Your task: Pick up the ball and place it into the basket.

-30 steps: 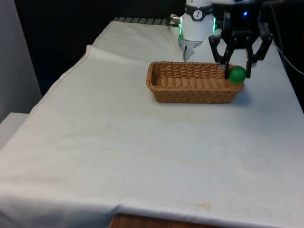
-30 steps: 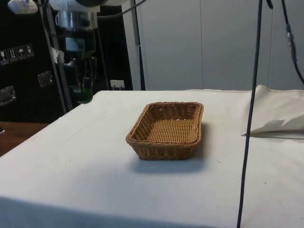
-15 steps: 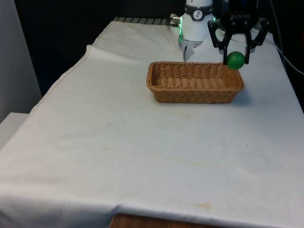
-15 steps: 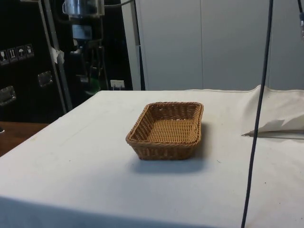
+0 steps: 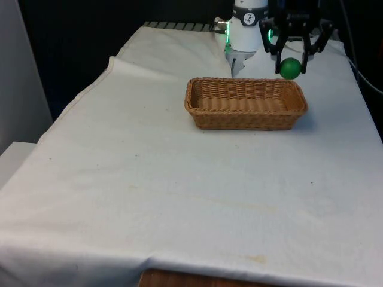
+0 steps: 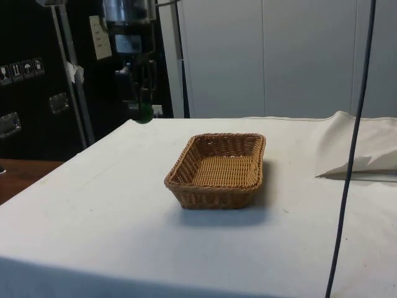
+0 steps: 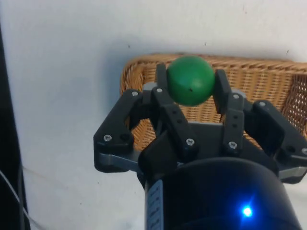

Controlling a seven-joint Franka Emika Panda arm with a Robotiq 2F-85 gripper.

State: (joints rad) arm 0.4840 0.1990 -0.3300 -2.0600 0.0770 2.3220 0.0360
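A green ball (image 5: 291, 67) (image 6: 143, 113) (image 7: 190, 80) hangs in the air, held between the two black fingers of my gripper (image 5: 291, 64) (image 6: 142, 110) (image 7: 191, 81), which is shut on it. The woven wicker basket (image 5: 245, 103) (image 6: 218, 169) (image 7: 268, 86) stands on the white cloth with nothing in it. In the front view the ball is above the basket's far right corner, a little beyond its rim. In the side view it hangs to the left of the basket, higher than the rim.
The white cloth (image 5: 179, 179) covers the table, with a raised fold (image 6: 360, 155) at the side view's right. A black cable (image 6: 350, 155) hangs down in front of the side camera. The robot's white base (image 5: 246, 30) stands just behind the basket.
My gripper has risen with the ball and shifted toward the front view's left. In the side view it has moved right, closer to the basket.
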